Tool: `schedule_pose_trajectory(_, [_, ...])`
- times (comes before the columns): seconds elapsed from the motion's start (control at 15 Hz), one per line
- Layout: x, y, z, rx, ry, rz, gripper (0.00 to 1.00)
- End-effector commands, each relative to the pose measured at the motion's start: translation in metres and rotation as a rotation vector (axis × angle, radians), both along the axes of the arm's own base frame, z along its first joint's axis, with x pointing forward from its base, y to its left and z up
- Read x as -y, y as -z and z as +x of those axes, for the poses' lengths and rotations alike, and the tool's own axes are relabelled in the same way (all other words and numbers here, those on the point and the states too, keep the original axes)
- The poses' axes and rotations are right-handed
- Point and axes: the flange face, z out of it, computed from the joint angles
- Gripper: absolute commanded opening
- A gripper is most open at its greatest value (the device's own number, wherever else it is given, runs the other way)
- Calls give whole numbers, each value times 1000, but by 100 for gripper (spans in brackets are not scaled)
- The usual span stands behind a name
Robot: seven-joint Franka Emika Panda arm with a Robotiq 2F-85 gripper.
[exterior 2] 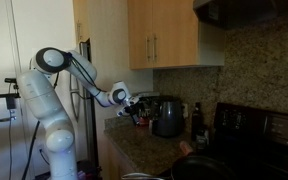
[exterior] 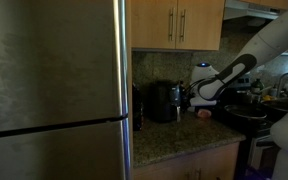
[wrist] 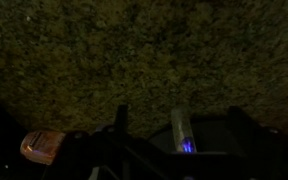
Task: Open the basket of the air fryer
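Claw (exterior: 187, 97) on the white Franka arm (exterior: 274, 40) hovers at 3 o'clock of the air fryer (exterior: 164, 102), close beside it above the granite counter (exterior: 174, 142); whether it touches the appliance we cannot tell. In an exterior view a steel fridge (exterior: 54, 80) fills the frame at 9 o'clock, with wooden cabinets (exterior: 179, 22) at 12 o'clock of the fryer. In an exterior view we instead see most of the robot arm, the claw (exterior 2: 136, 105) at 9 o'clock of the fryer (exterior 2: 167, 118), and a black stove (exterior 2: 259, 130) at 3 o'clock. The fingers stand fully open, with nothing held. The basket (exterior: 165, 112) blends into the dark body, its seam unreadable. The wrist view is murky: speckled stone (wrist: 144, 50), dark finger shapes along 6 o'clock, an orange-tinted object (wrist: 39, 146) and a blue glow (wrist: 184, 142).
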Motion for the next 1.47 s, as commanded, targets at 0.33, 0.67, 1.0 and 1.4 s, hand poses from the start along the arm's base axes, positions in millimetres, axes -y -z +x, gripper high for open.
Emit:
schedule_pose_trajectory(0.33, [2, 29, 45, 125, -146, -39, 100])
schedule_pose_trajectory(0.67, [8, 23, 55, 159, -93, -60, 100])
schedule_pose_trajectory(1.0, [14, 33, 70, 157, -103, -40, 100])
schedule_pose_trajectory(1.4, [25, 46, 129, 156, -14, 16, 100])
